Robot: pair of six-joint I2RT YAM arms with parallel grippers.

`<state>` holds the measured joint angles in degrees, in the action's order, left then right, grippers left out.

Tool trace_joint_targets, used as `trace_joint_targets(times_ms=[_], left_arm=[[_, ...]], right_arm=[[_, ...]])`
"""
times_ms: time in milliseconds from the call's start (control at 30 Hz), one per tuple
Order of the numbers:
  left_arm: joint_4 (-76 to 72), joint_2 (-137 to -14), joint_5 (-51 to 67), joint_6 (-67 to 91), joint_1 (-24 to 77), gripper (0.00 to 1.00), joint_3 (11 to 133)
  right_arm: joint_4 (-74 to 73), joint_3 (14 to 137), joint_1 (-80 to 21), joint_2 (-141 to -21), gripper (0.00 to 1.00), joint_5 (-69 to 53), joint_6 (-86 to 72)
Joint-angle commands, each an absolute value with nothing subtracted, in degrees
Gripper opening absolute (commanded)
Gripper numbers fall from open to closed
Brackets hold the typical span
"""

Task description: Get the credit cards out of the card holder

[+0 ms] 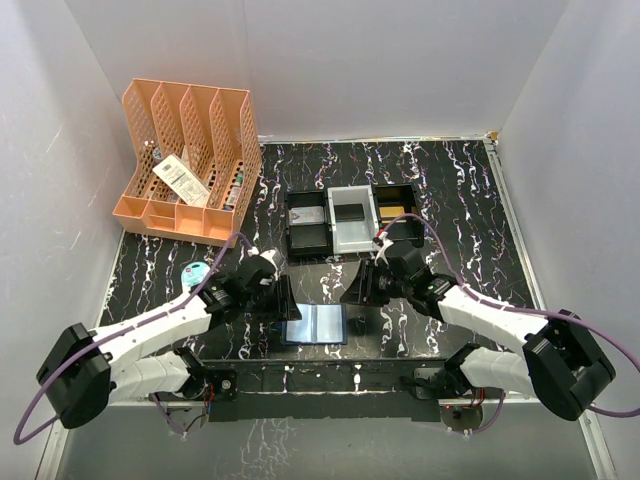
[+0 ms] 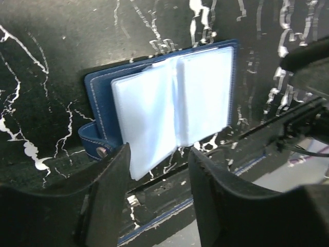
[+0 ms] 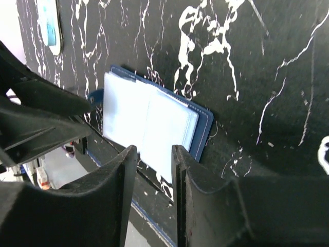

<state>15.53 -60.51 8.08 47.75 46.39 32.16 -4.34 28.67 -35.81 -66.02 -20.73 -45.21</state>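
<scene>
The navy-blue card holder lies open and flat near the table's front edge, its pale sleeve pages facing up. It also shows in the left wrist view and in the right wrist view. No card shows in its sleeves. Flat cards lie in the back trays: a greyish one, a dark one and a tan one. My left gripper is open and empty at the holder's left edge. My right gripper is open with a narrow gap, empty, at its right edge.
Three trays stand in a row at the back: black, grey, black. An orange file organiser stands at the back left. A pale blue oval case lies behind the left arm.
</scene>
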Motion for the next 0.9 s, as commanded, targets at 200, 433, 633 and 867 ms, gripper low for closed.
trace_joint_targets(times_ms=[200,433,633,867], left_arm=[[17.1,-65.4,0.8,49.7,50.5,0.34,33.8],[18.0,-67.1,-0.6,49.8,51.3,0.29,32.9],[16.3,-67.1,0.4,49.3,51.5,0.21,31.8],[14.9,-69.0,1.7,48.8,51.6,0.14,30.9]], right_arm=[[1.0,27.9,-39.9,-68.3,0.28,-22.6,-48.2],[0.6,29.5,-43.0,-73.3,0.28,-20.9,-48.5],[-3.0,31.3,-45.9,-76.3,0.28,-15.2,-48.6],[-2.4,30.7,-46.6,-77.6,0.28,-13.6,-50.3]])
